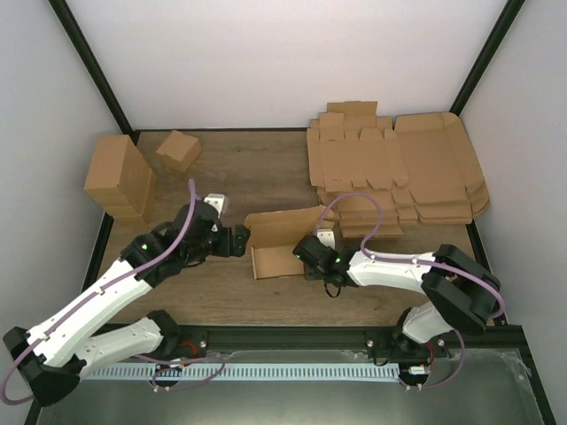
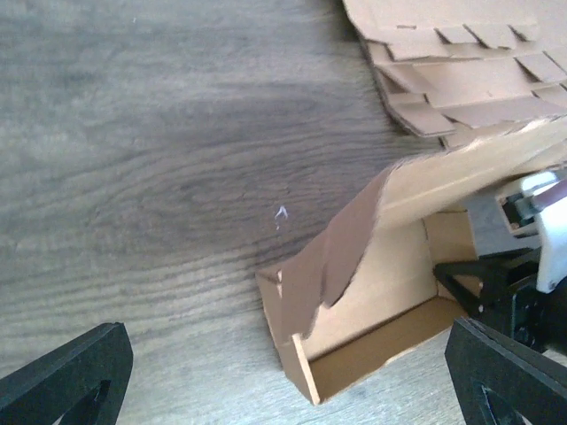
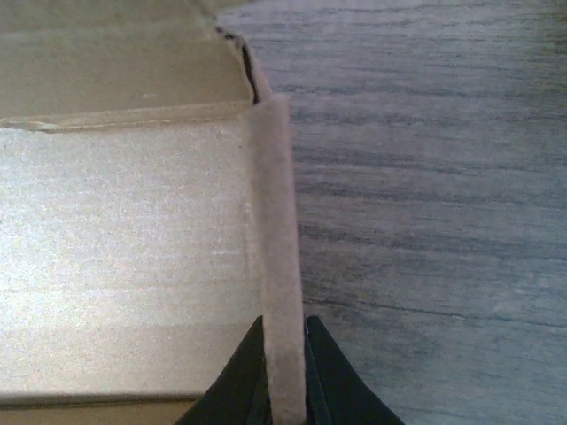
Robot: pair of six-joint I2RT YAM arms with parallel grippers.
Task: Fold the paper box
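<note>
Brown die-cut cardboard paper box (image 1: 276,246), half-erected, sitting mid-way across the grey-brown wooden table (image 1: 239,168), between both arms. Pinched on one thin upright wall by the black right gripper (image 3: 285,376), clenched tight. Black left gripper (image 2: 288,354) spread wide just beside the open end, holding nothing. Likely hazards: spring-back of the unsupported slanting flap; creasing or tearing at the single pinch point; skidding under any push.
</note>
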